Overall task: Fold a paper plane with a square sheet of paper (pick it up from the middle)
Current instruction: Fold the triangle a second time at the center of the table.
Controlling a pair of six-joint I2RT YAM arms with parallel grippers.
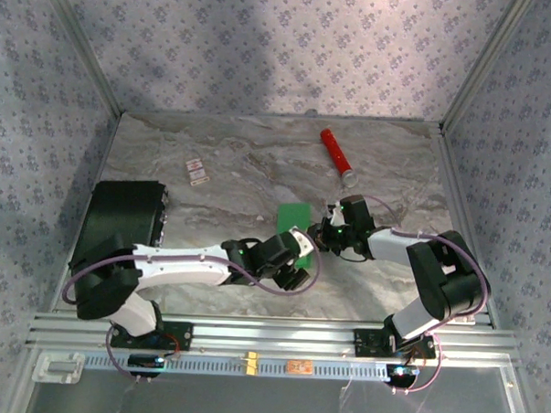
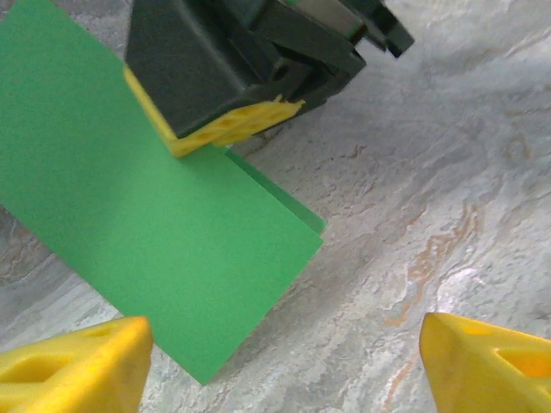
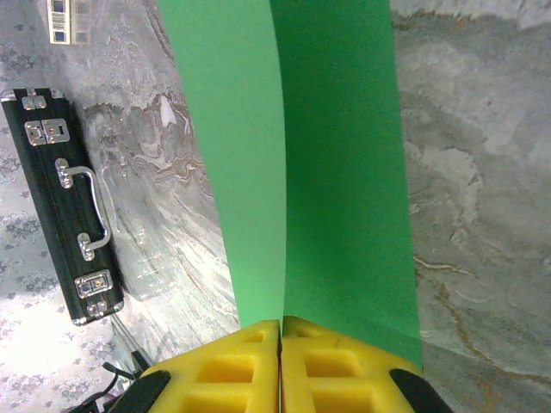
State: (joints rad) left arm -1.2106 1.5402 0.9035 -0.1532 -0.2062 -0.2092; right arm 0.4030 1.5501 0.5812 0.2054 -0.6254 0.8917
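Yellow right gripper (image 3: pixel 281 344), folded green paper (image 3: pixel 336 172)

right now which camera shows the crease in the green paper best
right wrist: the square sheet of paper is close up, its crease running from the shut right gripper. left wrist shows offset layers at one corner; top external, a small green patch between the arms.

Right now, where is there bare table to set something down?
Bare marble: the back strip between the small card and the red cylinder, and the right side between cylinder and wall. Crowded: mid-table, where the right gripper pinches the green sheet beside the open left gripper; the black case takes the left.
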